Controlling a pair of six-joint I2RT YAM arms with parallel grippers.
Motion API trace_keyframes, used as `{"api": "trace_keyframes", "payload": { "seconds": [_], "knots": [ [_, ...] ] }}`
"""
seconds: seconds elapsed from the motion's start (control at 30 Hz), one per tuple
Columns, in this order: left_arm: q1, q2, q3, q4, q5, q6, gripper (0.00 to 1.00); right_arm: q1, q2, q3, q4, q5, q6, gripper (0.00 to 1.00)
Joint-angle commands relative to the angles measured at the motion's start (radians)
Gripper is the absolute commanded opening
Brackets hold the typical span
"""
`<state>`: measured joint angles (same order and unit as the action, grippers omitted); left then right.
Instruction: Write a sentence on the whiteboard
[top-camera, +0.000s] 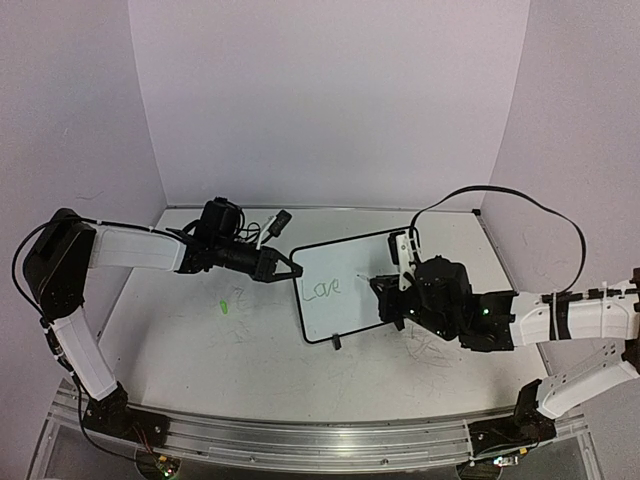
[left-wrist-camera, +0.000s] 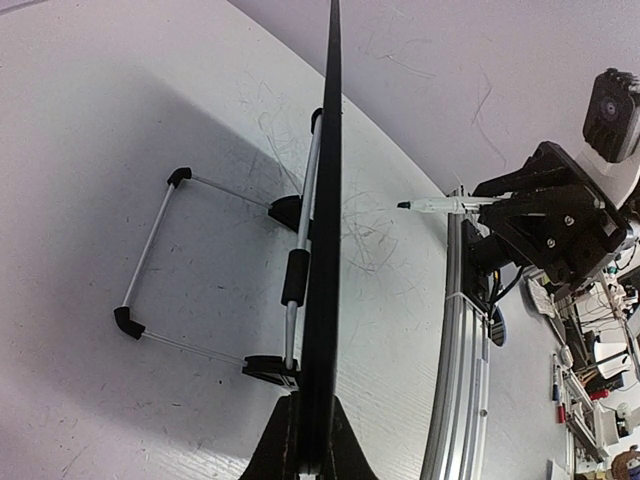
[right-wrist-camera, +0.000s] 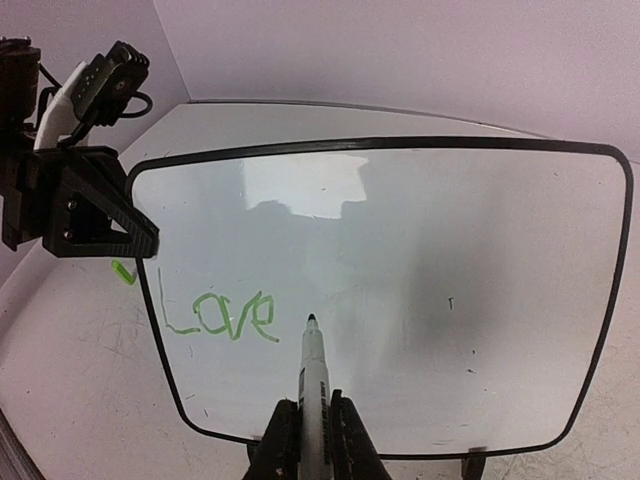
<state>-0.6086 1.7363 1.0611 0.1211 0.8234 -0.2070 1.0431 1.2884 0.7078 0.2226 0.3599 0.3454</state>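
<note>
The whiteboard (top-camera: 345, 290) stands propped on the table, with "Love" in green on its left part (right-wrist-camera: 220, 318). My left gripper (top-camera: 283, 268) is shut on the board's left edge; in the left wrist view the black frame (left-wrist-camera: 325, 250) runs edge-on between the jaws. My right gripper (top-camera: 385, 298) is shut on a white marker (right-wrist-camera: 312, 385) with a dark tip. The tip points at the board just right of the "e"; contact cannot be told. The marker also shows in the left wrist view (left-wrist-camera: 440, 205).
The board's wire stand (left-wrist-camera: 150, 270) and black feet (left-wrist-camera: 270, 368) rest on the scribbled white tabletop (top-camera: 200, 350). A green mark (top-camera: 226, 306) lies on the table left of the board. An aluminium rail (top-camera: 300, 435) runs along the near edge. Purple walls enclose the table.
</note>
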Motion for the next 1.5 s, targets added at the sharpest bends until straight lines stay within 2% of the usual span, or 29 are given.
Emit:
{"api": "trace_keyframes", "payload": {
  "seconds": [0.0, 0.23, 0.57, 1.3, 1.47],
  "knots": [
    [-0.002, -0.028, 0.039, -0.046, 0.003, 0.009, 0.0, -0.001, 0.018, 0.03, 0.018, 0.005, -0.012, 0.0],
    [-0.002, -0.027, 0.039, -0.047, 0.002, 0.009, 0.0, 0.0, -0.008, 0.008, 0.022, 0.091, 0.021, 0.0],
    [-0.002, -0.027, 0.04, -0.048, 0.002, 0.009, 0.0, -0.002, 0.014, 0.044, 0.025, 0.106, -0.015, 0.0],
    [-0.002, -0.03, 0.039, -0.049, 0.006, 0.01, 0.0, -0.027, 0.105, 0.113, 0.029, 0.03, -0.059, 0.0],
    [-0.002, -0.029, 0.039, -0.05, 0.006, 0.01, 0.0, -0.026, 0.113, 0.117, 0.058, -0.029, -0.082, 0.0]
  ]
}}
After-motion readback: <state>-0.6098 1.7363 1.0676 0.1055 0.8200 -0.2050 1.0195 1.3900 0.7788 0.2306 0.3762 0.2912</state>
